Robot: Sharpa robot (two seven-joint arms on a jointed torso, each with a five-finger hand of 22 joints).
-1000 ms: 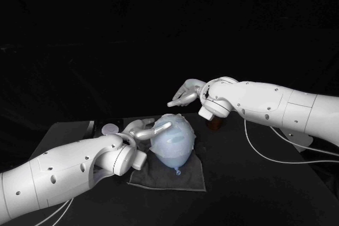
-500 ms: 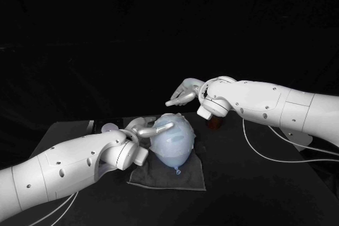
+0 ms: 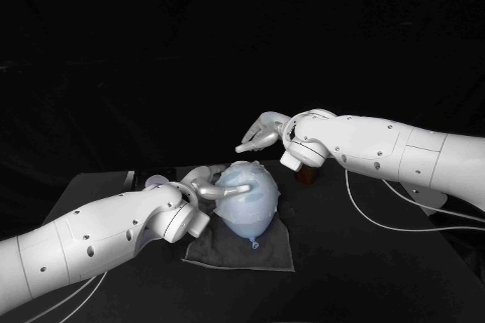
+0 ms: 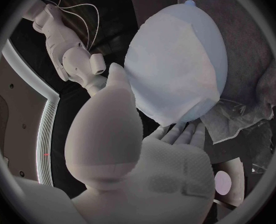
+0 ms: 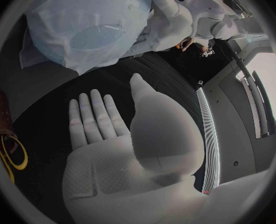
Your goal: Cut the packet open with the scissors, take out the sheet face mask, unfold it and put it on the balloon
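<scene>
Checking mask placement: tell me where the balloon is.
Head view: the balloon lies mid-table on the dark cloth, the left hand touching its left side.

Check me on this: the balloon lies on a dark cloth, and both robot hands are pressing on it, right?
Not quite. The left hand touches the balloon, which does lie on the dark cloth. The right hand hangs apart from it, open and holding nothing, as the head view shows.

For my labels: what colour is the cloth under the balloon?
The cloth is dark grey, lighter than the black table; the head view shows it best.
</scene>
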